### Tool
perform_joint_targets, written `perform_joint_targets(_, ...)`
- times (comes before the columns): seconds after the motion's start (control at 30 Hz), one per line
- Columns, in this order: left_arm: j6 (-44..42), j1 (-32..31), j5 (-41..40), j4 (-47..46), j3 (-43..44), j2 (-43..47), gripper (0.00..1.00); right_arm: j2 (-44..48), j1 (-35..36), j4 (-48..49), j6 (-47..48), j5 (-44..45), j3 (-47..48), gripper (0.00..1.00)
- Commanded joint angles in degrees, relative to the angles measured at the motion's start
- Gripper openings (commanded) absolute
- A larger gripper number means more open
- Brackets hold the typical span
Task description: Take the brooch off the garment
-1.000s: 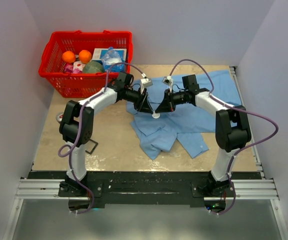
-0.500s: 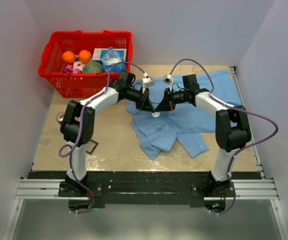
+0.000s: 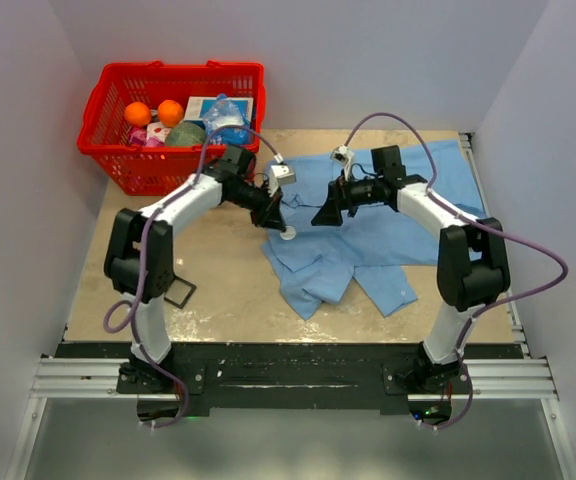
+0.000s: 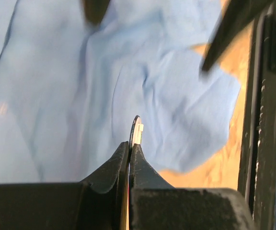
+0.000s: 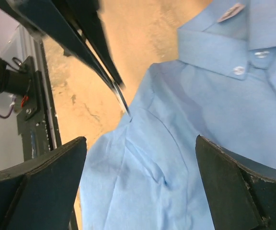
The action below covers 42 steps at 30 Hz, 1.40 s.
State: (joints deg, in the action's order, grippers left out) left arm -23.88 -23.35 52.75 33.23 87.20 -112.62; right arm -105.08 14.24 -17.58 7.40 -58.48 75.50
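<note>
The garment (image 3: 378,225) is a light blue shirt spread over the right half of the table, also filling the left wrist view (image 4: 56,96) and the right wrist view (image 5: 200,124). My left gripper (image 3: 281,226) (image 4: 129,146) is shut on the brooch (image 4: 136,128), a thin disc seen edge-on between the tips. From above, the brooch (image 3: 288,235) shows pale at the shirt's left edge. My right gripper (image 3: 318,218) (image 5: 140,184) hangs open over the shirt, a short way right of the left gripper, nothing between its fingers (image 5: 37,187).
A red basket (image 3: 158,172) with oranges and packets stands at the back left. A black square frame (image 3: 181,293) lies on the table near the left arm's base. White shirt buttons (image 5: 237,70) run along the collar.
My right gripper has opened and drawn back to the right. My left gripper has shut on the brooch and moved left and slightly toward the shirt's edge.
</note>
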Motion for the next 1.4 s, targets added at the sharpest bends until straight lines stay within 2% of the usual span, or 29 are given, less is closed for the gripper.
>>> perform_joint_targets(0.0,-13.4,6.5,-15.8,19.1,-1.4,11.4,0.00,5.0,-3.1,-1.6,1.0,4.2,0.5,0.99)
perform_joint_targets(0.13,-13.0,12.2,-27.2,20.6,-10.7,25.0,0.00,4.9,-4.1,-1.3,-2.0,7.1,1.4,0.99)
perform_joint_targets(0.23,-13.3,12.9,-37.4,18.6,-19.4,34.4,0.00,4.4,-4.0,-0.5,-3.7,8.1,1.9,0.99)
perform_joint_targets(0.3,-11.0,12.9,-45.9,15.5,-26.4,38.4,0.00,3.5,-4.1,0.5,-5.3,8.0,2.2,0.99)
perform_joint_targets(0.33,-9.9,12.9,-47.6,14.0,-28.2,41.3,0.00,3.3,-4.1,1.6,-6.0,8.0,2.2,0.99)
perform_joint_targets(0.5,-9.6,14.6,-54.3,11.9,-36.4,44.5,0.00,2.9,-4.1,4.5,-9.6,6.7,1.7,0.99)
perform_joint_targets(0.67,-10.5,14.7,-56.7,9.5,-39.6,44.9,0.00,2.5,-4.1,4.2,-9.8,8.2,1.4,0.99)
perform_joint_targets(0.9,-8.9,14.7,-54.9,7.3,-43.0,44.9,0.00,3.4,-4.0,4.2,-9.5,10.0,-0.2,0.99)
perform_joint_targets(1.37,-9.5,14.7,-59.0,3.9,-46.2,44.4,0.00,6.6,-4.0,2.8,-7.8,12.3,-3.6,0.99)
